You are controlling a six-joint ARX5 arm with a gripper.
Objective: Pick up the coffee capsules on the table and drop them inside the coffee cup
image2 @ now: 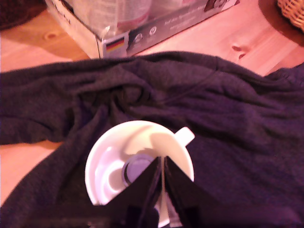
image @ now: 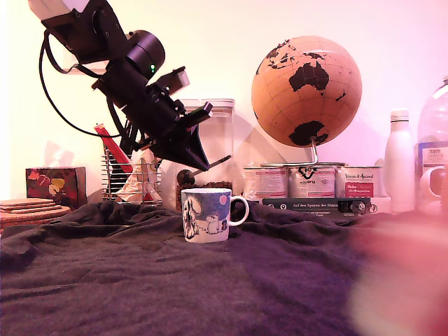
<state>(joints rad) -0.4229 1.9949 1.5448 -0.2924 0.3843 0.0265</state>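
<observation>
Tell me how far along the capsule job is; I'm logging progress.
Done: one capsule already lies inside the coffee cup. In hand: apparently nothing; the gripper hangs above the cup, fingers nearly together. Left: no other capsule shows on the cloth, so I can't tell.

Around the coffee cup point(image: 206, 215) we see open cloth on the table point(image: 210, 280) toward the camera and to both sides in the exterior view — nothing stands there. Behind the cup things crowd in: a clear canister point(image: 213, 150), a wire rack point(image: 133, 178), tins point(image: 311, 180) under a globe point(image: 306, 91). Directly above the cup's mouth hangs the gripper point(image2: 163, 178) (fingers nearly together), with a capsule point(image2: 137, 171) already lying inside.
</observation>
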